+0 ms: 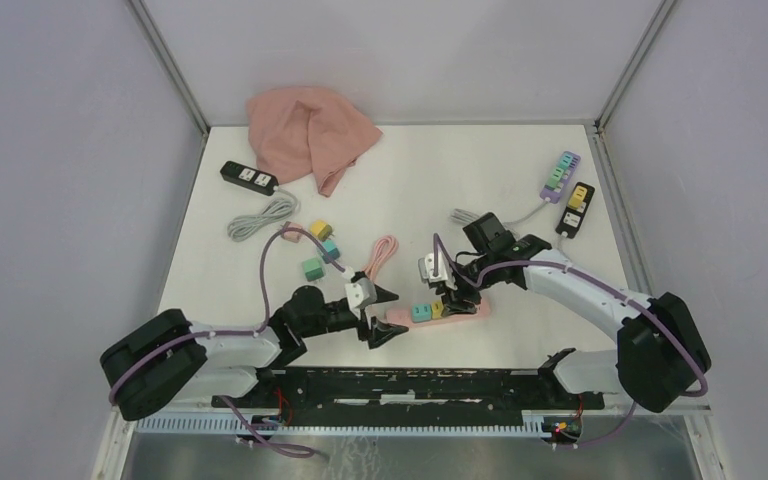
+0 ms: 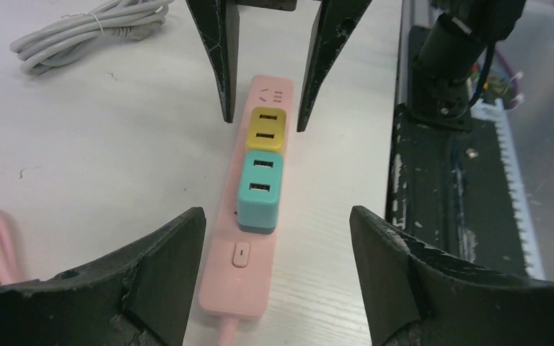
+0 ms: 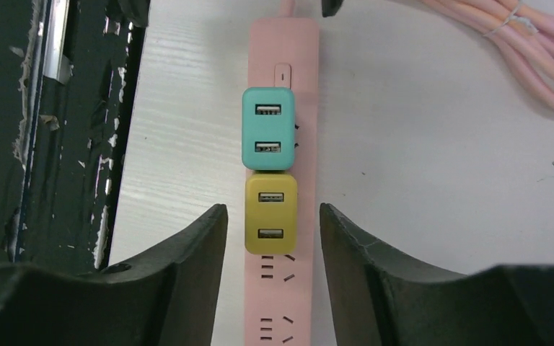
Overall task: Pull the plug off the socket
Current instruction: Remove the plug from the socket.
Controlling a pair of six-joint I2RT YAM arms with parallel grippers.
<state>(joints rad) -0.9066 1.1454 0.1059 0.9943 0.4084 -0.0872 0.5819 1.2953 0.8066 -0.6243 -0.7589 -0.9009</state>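
Observation:
A pink power strip (image 1: 460,309) lies near the table's front edge with a teal plug (image 1: 421,313) and a yellow plug (image 1: 438,310) seated in it. In the left wrist view the teal plug (image 2: 260,189) sits nearer me than the yellow plug (image 2: 267,128). My left gripper (image 2: 278,225) is open, its jaws either side of the strip's switch end (image 2: 239,274), touching nothing. My right gripper (image 3: 273,210) is open, its fingers (image 3: 187,252) flanking the yellow plug (image 3: 270,214) without touching it; the teal plug (image 3: 268,130) is just beyond. Bare sockets show on the strip (image 3: 283,303).
The strip's pink coiled cable (image 1: 381,256) lies behind it. Loose yellow (image 1: 321,229), teal (image 1: 330,247) and green (image 1: 311,268) plugs sit left of centre. A grey cable (image 1: 263,217), black strip (image 1: 248,177), pink cloth (image 1: 310,135) and two strips (image 1: 566,190) lie farther back. The black base rail (image 1: 410,385) runs along the front.

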